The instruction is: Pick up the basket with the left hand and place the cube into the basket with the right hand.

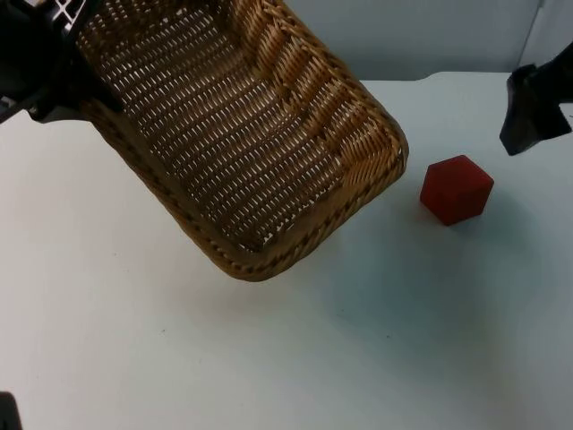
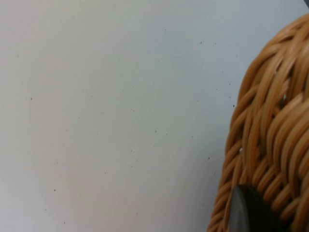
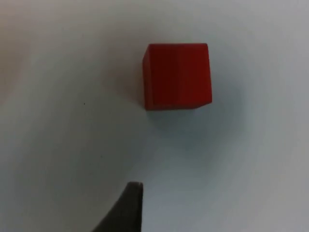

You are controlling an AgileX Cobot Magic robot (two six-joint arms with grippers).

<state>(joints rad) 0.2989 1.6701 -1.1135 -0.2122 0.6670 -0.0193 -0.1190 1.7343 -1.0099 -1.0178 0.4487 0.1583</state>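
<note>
My left hand (image 1: 67,76) holds the woven wicker basket (image 1: 242,134) by its rim at the bench's (image 1: 269,358) far left, tilted above the surface. The small red cube (image 1: 457,189) sits on the bench just right of the basket (apart from it), with my right hand (image 1: 534,109) beyond it, to the right.

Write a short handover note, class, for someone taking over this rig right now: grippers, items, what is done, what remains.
Left gripper: holds the basket by its rim, lifted and tilted above the table.
Right gripper: above the table beside the cube, holding nothing.
Cube: on the table, beside the basket, outside it.
Done: basket picked up.
Left: grasp the cube with the right gripper and put it in the basket.
</note>
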